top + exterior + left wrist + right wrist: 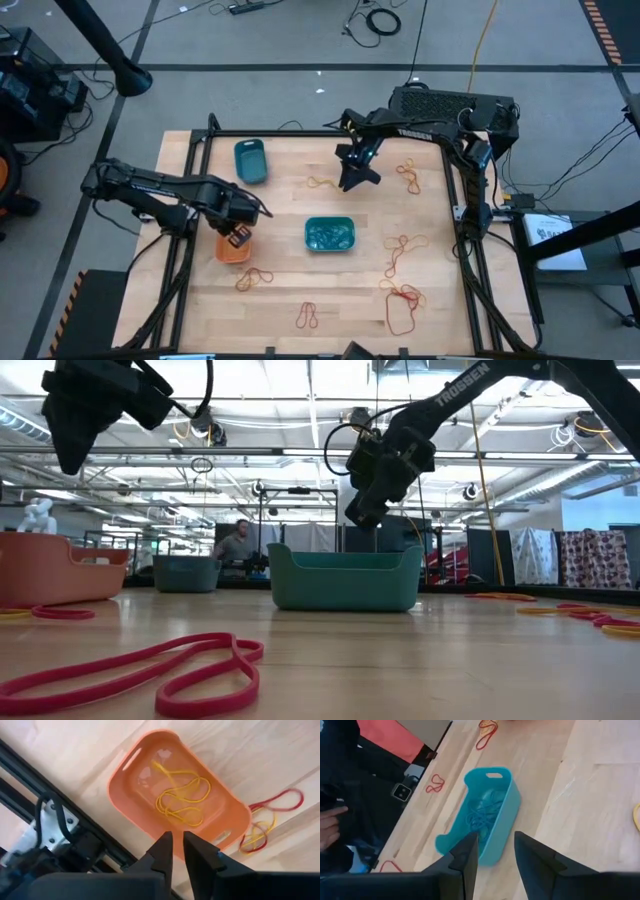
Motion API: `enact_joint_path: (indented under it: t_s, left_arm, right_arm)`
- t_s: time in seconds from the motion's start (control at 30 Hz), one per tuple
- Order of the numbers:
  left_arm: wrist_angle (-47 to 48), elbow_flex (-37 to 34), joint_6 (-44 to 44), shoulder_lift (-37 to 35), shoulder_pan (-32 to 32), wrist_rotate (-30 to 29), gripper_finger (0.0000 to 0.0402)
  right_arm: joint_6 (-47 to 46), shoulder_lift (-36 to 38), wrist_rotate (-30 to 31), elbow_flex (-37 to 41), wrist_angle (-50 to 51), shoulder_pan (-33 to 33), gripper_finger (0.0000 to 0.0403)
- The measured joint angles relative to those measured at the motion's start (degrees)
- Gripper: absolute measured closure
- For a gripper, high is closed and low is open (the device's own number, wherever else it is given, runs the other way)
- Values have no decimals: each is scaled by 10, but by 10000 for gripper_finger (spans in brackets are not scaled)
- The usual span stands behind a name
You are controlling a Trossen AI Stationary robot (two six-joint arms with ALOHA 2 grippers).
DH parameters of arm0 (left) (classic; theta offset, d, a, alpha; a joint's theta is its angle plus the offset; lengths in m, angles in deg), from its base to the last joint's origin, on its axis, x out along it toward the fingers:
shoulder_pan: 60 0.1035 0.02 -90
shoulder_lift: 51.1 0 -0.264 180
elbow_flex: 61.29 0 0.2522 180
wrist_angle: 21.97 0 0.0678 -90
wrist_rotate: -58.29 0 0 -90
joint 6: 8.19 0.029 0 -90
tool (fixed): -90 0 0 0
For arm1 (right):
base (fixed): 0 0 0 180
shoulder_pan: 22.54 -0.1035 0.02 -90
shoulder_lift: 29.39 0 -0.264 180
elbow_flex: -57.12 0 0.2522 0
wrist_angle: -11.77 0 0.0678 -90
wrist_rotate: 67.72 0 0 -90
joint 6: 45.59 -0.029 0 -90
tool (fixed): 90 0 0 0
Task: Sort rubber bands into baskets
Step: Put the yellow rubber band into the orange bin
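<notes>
My left gripper (177, 845) hangs above the orange basket (232, 250) at the table's left; its fingers stand a narrow gap apart and hold nothing. Yellow rubber bands (182, 795) lie in that basket. My right gripper (496, 851) is open and empty, raised above the table beyond the teal basket (329, 234), which holds blue-green bands (482, 812). The darker blue basket (250, 160) stands at the far left. Loose bands lie on the table: a yellow one (322, 184) beside my right gripper, orange ones (405, 245) and red ones (403, 305) at the right.
A red and a yellow band (265, 820) lie just beside the orange basket, and more red bands (307, 316) lie near the front edge. The black frame rails (190, 190) border the table left and right. A person's hand (330, 820) shows beyond the table.
</notes>
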Motion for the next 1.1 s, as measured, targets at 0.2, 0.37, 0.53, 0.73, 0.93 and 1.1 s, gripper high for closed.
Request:
enact_joint_path:
  t_s: [0.2,0.37,0.53,0.73,0.93,1.1]
  left_arm:
    - [8,0,55,0,0,-25,326]
    - [-60,0,136,0,-2,-158,322]
    - [-224,-16,304,0,-15,-318,322]
    - [-469,-93,519,-2,27,-309,322]
    - [-713,-192,644,-2,113,-155,322]
    - [-986,-263,696,-1,136,28,322]
  right_arm:
    - [-30,0,5,0,5,-21,282]
    - [-80,0,103,0,35,-38,282]
    - [-133,0,186,0,58,-50,282]
    - [-96,15,163,9,114,-55,282]
    - [-239,103,197,81,113,-56,282]
    - [-368,213,227,225,81,-80,282]
